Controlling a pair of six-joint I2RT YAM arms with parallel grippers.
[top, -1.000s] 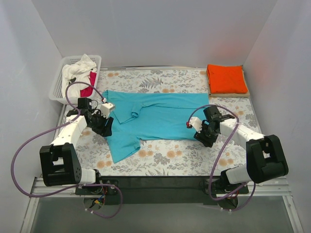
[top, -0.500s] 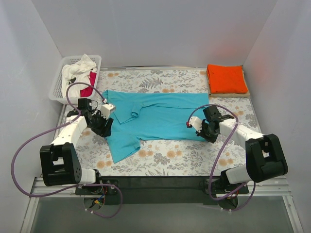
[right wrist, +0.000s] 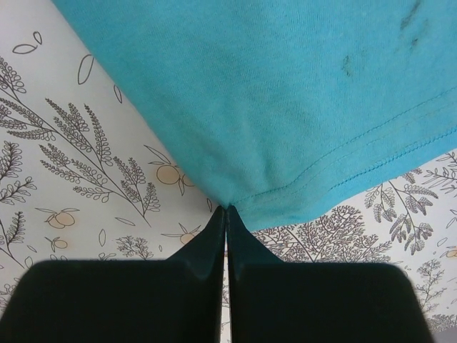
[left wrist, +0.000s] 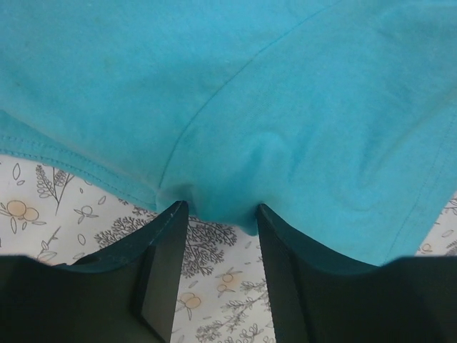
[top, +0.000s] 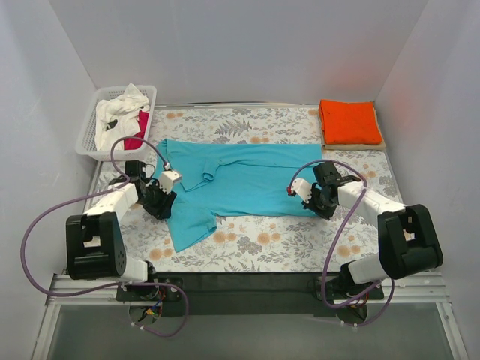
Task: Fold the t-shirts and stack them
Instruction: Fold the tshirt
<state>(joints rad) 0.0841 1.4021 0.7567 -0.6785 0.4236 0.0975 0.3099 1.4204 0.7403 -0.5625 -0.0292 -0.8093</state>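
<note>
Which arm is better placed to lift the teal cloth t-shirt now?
Right: the right end effector is shut on the teal cloth t-shirt at its hem; the left end effector straddles an edge, open.

Bright, even, diffuse light casts only faint shadows; all three views look sharp.

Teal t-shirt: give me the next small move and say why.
Probably close the left fingers on the cloth. The right fingers are shut on the hem corner of the teal t-shirt, while the left fingers stand apart with a bump of the shirt's edge between them, not pinched. Both ends likely need a grip before lifting to fold.
</note>
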